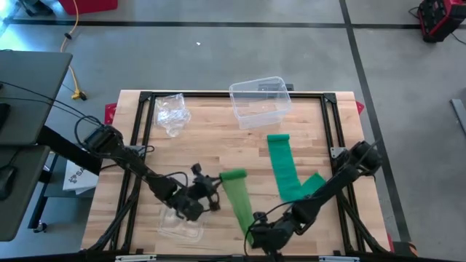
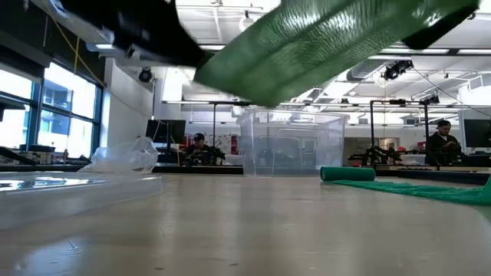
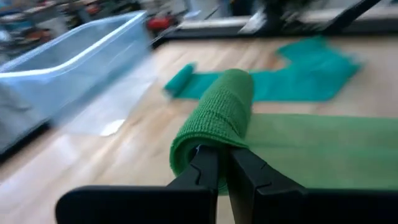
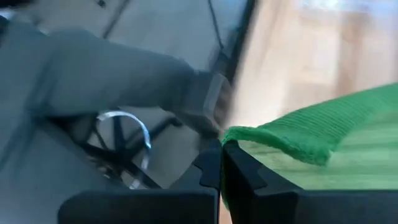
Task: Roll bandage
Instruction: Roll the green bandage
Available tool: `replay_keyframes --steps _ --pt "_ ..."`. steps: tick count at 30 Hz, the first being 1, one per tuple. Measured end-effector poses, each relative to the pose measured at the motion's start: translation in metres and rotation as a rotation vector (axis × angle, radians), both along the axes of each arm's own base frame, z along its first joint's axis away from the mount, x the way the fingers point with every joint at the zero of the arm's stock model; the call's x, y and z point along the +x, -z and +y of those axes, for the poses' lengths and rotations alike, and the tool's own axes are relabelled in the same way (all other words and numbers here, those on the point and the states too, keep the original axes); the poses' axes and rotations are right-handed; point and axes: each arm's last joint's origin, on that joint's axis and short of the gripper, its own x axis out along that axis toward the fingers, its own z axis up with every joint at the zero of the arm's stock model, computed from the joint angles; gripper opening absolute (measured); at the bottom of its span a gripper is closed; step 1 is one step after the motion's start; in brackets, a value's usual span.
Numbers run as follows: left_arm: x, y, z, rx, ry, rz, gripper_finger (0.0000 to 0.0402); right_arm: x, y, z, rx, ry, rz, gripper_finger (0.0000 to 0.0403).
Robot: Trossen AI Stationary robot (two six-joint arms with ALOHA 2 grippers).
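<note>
A: High view first: where is the green bandage (image 1: 237,198)?
B: It lies as a long strip near the table's front edge, between the two arms. One end is rolled up, and that roll sits in the left gripper (image 1: 217,188). The other end reaches the right gripper (image 1: 256,231).

A: Are the claws clenched?
B: Both are. In the left wrist view the left gripper's (image 3: 224,163) dark fingers are pinched together on the rolled end of the bandage (image 3: 217,121). In the right wrist view the right gripper (image 4: 221,163) is clamped on the flat end's edge (image 4: 311,134), and that end is lifted off the wood.

A: What else is near it?
B: A second green bandage (image 1: 285,169) is spread out just beside the right arm, with a small roll at its far end. A flat clear plastic lid (image 1: 180,223) lies under the left gripper at the front.

A: And farther back?
B: A clear plastic bin (image 1: 260,101) stands at the far edge of the wooden table (image 1: 211,138), and a crumpled clear bag (image 1: 172,113) lies well to its left. The low view shows people seated in the room behind.
</note>
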Motion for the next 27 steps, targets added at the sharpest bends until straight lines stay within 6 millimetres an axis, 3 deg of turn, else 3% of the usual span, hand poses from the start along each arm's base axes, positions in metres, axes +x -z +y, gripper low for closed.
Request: replay_keyframes --steps 7,10,13,16,21,27 --pt "-0.01 0.031 0.029 0.066 -0.085 0.111 0.0006 -0.018 -0.008 0.031 0.078 0.02 -0.082 0.0" --pt "-0.021 0.046 0.035 -0.011 -0.061 0.074 0.0003 -0.027 -0.024 0.049 0.068 0.029 -0.1 0.0" --pt "-0.028 0.055 0.033 -0.098 0.031 0.037 0.0003 -0.033 -0.047 0.05 -0.057 0.048 -0.06 0.0" --pt "-0.029 0.052 0.023 -0.139 0.118 -0.01 0.0002 -0.031 -0.069 0.037 -0.198 0.076 0.003 0.0" --pt "-0.027 0.04 0.003 -0.188 0.26 -0.023 0.0001 -0.012 -0.108 -0.001 -0.343 0.127 0.037 0.0" --pt "-0.027 0.024 -0.025 -0.223 0.415 -0.033 0.0001 0.009 -0.134 -0.054 -0.445 0.19 0.059 0.0"
